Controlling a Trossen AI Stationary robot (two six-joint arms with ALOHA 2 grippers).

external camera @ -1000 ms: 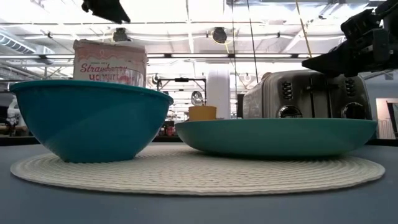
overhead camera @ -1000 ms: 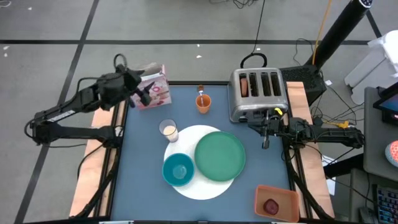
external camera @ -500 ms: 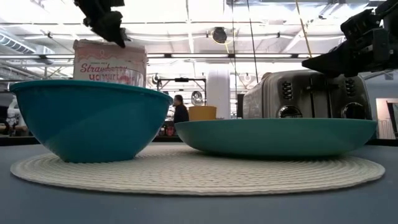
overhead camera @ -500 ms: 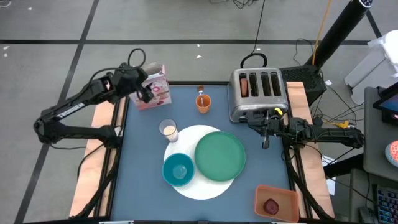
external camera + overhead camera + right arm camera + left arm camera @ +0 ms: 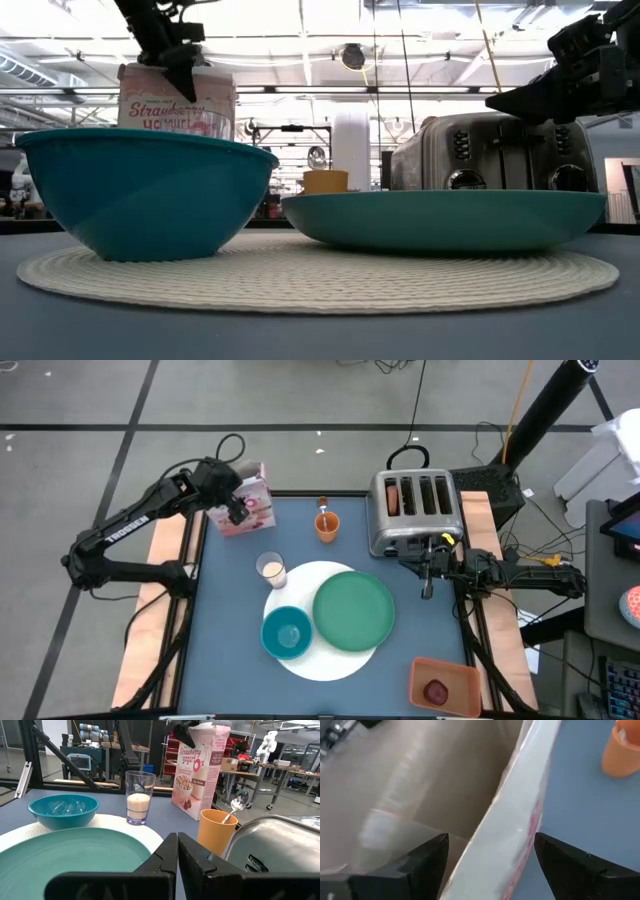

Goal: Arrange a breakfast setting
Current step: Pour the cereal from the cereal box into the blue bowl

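The round white mat (image 5: 300,660) carries the green plate (image 5: 354,610) and the teal bowl (image 5: 286,631); the milk glass (image 5: 271,570) stands just off it. The orange cup (image 5: 327,525) stands behind them with the silver spoon (image 5: 322,507) in it. The dark-red fruit (image 5: 436,691) lies in the orange tray (image 5: 460,675). A pink cereal box (image 5: 252,512) stands at the far left. My left gripper (image 5: 237,510) is open over the box's top. In the left wrist view (image 5: 490,840) its fingers stand on either side of the box's upper wall (image 5: 520,815). My right gripper (image 5: 427,590) is shut and empty in front of the toaster.
The silver toaster (image 5: 415,510) stands at the far right with something brown in its leftmost slot (image 5: 392,498). Bare blue table shows at the near left (image 5: 225,660) and between the cup and the plate.
My left gripper has gone down and a little toward the table's right edge, onto the top of the pink cereal box. The arm's elbow has swung toward the table. The box has stayed where it was.
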